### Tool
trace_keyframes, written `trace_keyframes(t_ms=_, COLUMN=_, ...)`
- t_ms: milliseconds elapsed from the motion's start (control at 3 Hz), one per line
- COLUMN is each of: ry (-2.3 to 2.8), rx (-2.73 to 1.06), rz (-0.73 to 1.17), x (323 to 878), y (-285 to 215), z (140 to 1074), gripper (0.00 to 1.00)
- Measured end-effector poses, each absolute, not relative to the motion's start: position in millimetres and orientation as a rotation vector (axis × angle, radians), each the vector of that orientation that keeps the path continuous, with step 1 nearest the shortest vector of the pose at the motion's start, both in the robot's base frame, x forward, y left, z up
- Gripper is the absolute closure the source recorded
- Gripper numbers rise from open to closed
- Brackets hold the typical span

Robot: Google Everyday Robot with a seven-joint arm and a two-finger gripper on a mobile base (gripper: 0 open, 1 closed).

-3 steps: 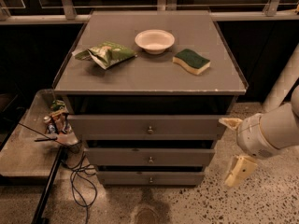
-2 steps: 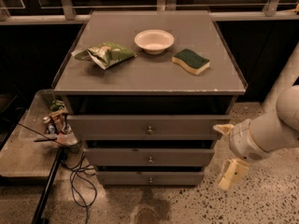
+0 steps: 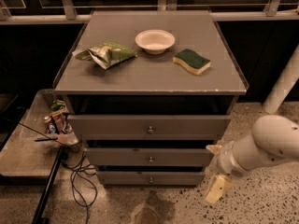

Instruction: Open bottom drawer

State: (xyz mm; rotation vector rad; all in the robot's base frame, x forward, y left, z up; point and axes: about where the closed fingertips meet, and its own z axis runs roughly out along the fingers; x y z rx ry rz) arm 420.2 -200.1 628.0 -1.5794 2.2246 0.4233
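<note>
Your gripper point(image 3: 210, 174) sits low at the right front corner of the grey drawer cabinet point(image 3: 149, 76), down at the level of the two lower drawers. Its two cream fingers point(image 3: 217, 189) are spread apart with nothing between them: one points left beside the middle drawer point(image 3: 117, 156), the other hangs down toward the speckled floor point(image 3: 261, 204). The white arm point(image 3: 268, 146) comes in from the right edge.

Your target, the bottom drawer point(image 3: 126, 178), is the lowest and shallowest of the three fronts, just above the floor. It is closed, flush under the middle drawer, and its small round knob point(image 3: 150, 179) sits at centre — well left of the gripper, untouched. The top drawer point(image 3: 107, 124) is closed too.

On the cabinet top you have a green snack bag point(image 3: 106, 54) at the left, a white bowl point(image 3: 155, 40) toward the back, and a green-and-yellow sponge point(image 3: 192, 61) at the right. Left of the cabinet, a low tray point(image 3: 21, 160) holds small clutter — I can't tell what — and a dark cable point(image 3: 77, 183) loops on the floor beside it.
</note>
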Motion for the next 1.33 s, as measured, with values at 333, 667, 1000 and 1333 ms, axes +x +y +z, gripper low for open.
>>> trace_keyframes(t_ms=333, ry=2.206, rx=-1.550, rz=0.412, x=416.6, y=-197.1, z=584.5, gripper=0.00)
trace_keyframes(t_ms=667, ry=2.135, rx=-1.538, rz=0.353, x=412.0, y=-191.1, z=549.0, gripper=0.00)
trace_keyframes(t_ms=1000, ry=2.105, rx=-1.477, rz=0.375, x=421.5, y=-188.0, z=514.5, gripper=0.00)
trace_keyframes(t_ms=1333, ry=2.133, rx=-1.338, rz=0.484, x=442.3, y=-197.2, z=472.4, gripper=0.00)
